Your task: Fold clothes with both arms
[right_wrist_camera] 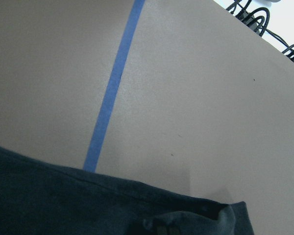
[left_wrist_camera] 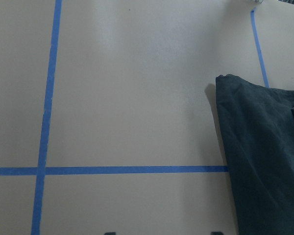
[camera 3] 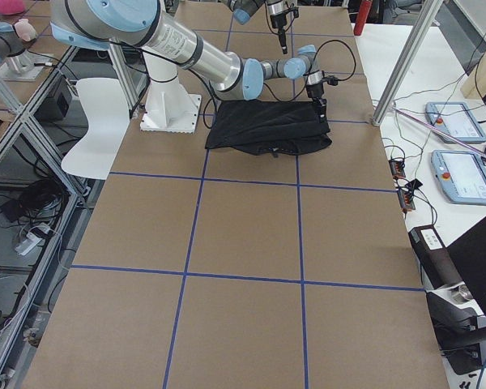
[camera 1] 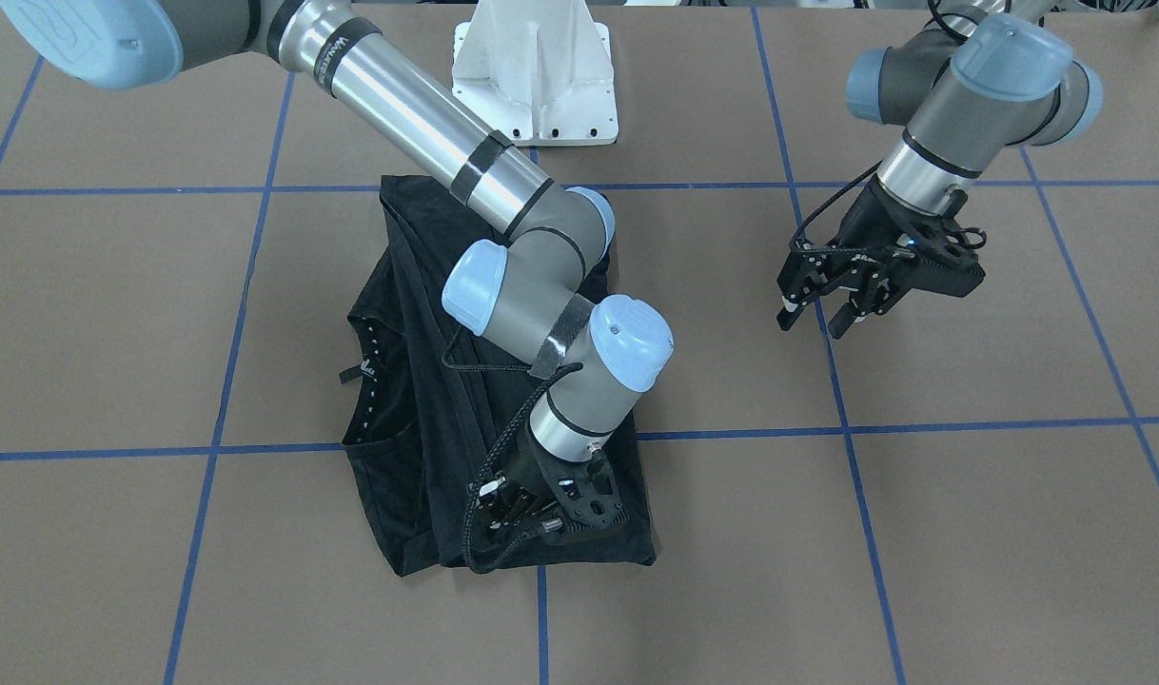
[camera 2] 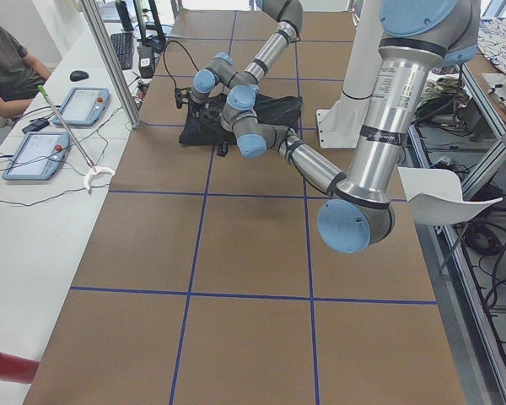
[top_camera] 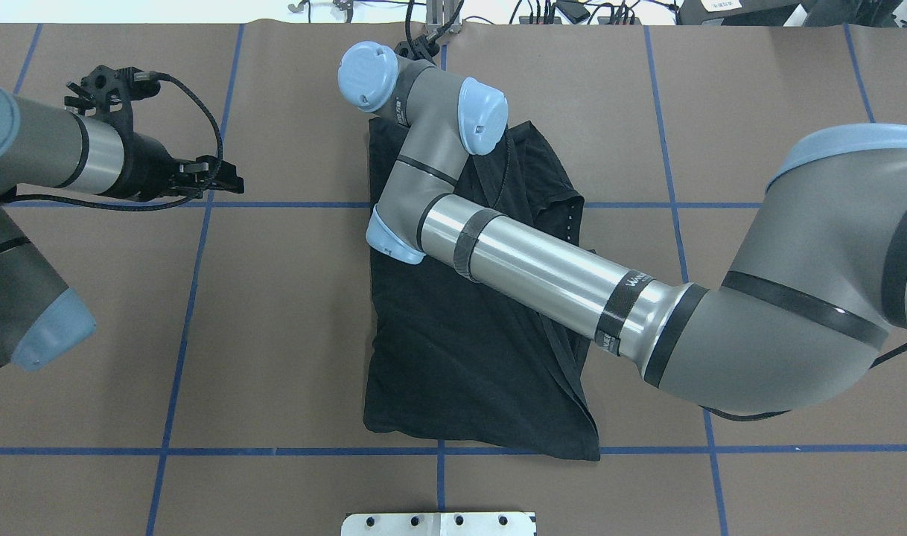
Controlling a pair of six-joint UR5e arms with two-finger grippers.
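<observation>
Lying folded near the middle of the tabletop [top_camera: 275,335], the black T-shirt [top_camera: 461,357] runs lengthwise from the robot's edge toward the operators' edge. The right gripper [camera 1: 508,509] sits on its operator-side corner, clamped on the cloth. The left gripper [camera 1: 817,314] hovers well apart, fingers spread.

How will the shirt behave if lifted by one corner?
Probably floppy: the shirt lies in soft folds and wrinkles, so it should drape and come unfolded rather than hold its shape. It is likely light, being thin cloth lying flat on the table. If pushed, it would probably bunch up rather than slide whole.
</observation>
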